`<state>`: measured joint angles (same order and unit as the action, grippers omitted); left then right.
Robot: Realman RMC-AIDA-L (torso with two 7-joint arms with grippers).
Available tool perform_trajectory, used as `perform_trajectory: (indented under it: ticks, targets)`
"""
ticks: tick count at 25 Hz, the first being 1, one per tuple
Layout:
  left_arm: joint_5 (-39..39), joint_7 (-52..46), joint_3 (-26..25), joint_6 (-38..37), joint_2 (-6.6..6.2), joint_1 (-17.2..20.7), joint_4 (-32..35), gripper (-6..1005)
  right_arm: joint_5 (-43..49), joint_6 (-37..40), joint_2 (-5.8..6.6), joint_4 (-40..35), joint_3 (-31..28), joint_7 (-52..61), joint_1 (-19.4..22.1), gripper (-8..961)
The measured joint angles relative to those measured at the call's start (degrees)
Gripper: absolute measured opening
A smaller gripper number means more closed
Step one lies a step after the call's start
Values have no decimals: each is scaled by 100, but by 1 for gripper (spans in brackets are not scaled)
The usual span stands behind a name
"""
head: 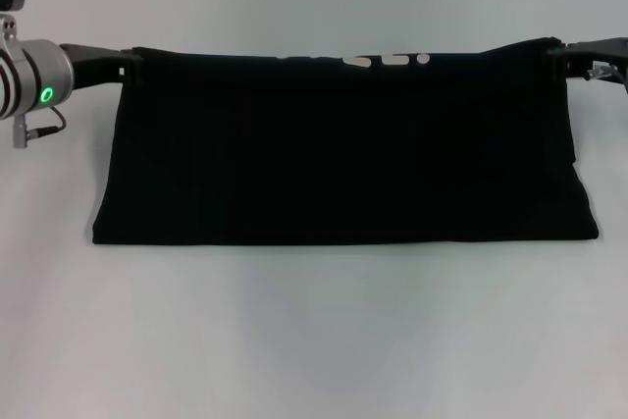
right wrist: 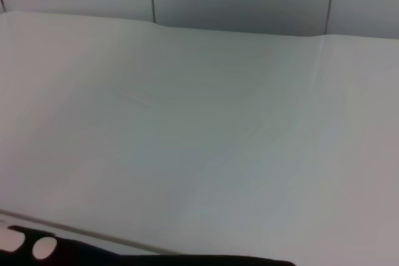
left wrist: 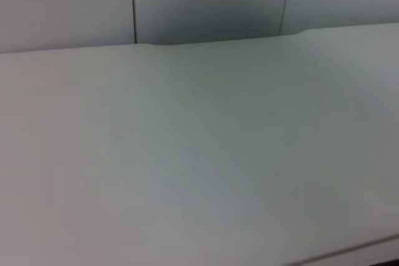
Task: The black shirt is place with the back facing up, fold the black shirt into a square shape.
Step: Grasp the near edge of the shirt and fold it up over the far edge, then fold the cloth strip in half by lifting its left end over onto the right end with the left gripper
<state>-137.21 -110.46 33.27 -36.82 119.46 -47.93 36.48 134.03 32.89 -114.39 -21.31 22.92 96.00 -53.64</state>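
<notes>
— Black fabric first: where's the black shirt (head: 343,149)?

— I see it spread wide across the middle of the white table (head: 314,340), its far edge lifted, white lettering (head: 392,59) peeking at twelve o'clock.

— And the grippers?

— My left gripper (head: 126,61) is clamped on the ten o'clock corner, my right gripper (head: 557,54) on the two o'clock corner.
</notes>
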Motion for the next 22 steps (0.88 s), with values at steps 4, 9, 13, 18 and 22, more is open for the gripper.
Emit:
perform_trajectory:
  ticks: [4, 9, 13, 18, 22]
  targets:
    - [-4, 5, 242, 34, -17, -28, -118, 130, 6, -48, -17, 61, 26, 9, -24, 118]
    - [22, -30, 279, 651, 100, -60, -216, 135, 7, -157, -56, 58, 335, 25, -18, 125]
    - [113, -128, 232, 1518, 189, -60, -399, 139, 2, -408, -56, 17, 386, 56, 22, 221]
    - [123, -547, 222, 2076, 206, 16, -557, 304, 0, -510, 10, -42, 333, 155, 97, 406]
    - [133, -994, 215, 1813, 204, 161, -308, 556, -1, -24, 97, -256, 329, 580, 256, 495]
